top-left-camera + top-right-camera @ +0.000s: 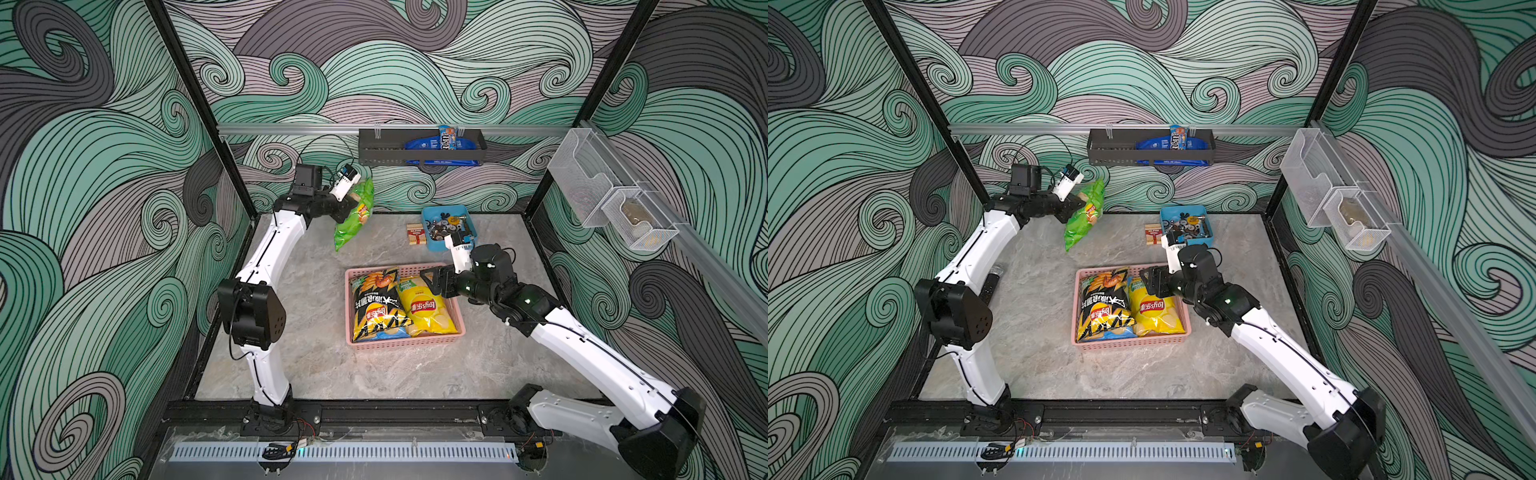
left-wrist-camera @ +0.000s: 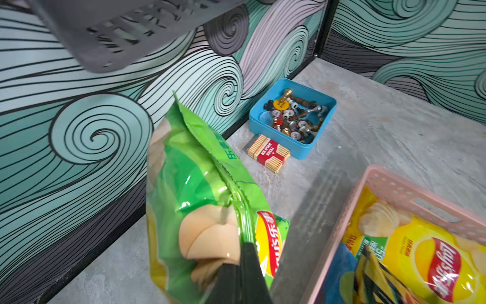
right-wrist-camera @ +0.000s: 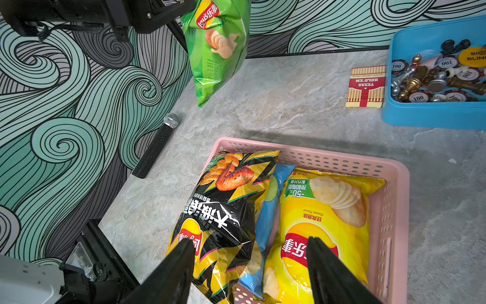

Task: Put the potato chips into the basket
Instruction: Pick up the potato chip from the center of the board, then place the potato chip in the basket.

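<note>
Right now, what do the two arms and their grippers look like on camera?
The left arm and right arm have white link shells, bulky black joint housings and a thin black cable along each link. The right one shows small green lights. A white camera block sits at each wrist. The left gripper and right gripper are black, with flat tapering fingers.

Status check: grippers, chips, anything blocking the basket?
Left gripper shut on green bag, aloft. Right gripper open over basket. Black bag, blue bag, yellow bag inside. Path unobstructed.
</note>
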Robot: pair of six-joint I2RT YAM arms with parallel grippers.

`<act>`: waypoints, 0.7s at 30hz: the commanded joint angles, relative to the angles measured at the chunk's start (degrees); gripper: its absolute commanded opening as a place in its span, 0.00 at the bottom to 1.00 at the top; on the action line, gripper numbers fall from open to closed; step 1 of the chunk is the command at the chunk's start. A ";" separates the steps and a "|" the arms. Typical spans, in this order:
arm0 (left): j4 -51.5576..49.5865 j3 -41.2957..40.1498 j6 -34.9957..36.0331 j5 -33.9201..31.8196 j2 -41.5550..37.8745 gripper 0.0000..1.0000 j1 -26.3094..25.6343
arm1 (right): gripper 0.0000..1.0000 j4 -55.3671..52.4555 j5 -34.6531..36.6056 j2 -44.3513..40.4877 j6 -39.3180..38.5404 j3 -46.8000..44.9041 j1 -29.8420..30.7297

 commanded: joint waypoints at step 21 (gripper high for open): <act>-22.76 5.99 32.03 -18.75 -4.33 0.00 -39.59 | 0.69 -7.75 23.14 -21.66 3.58 -0.93 -6.74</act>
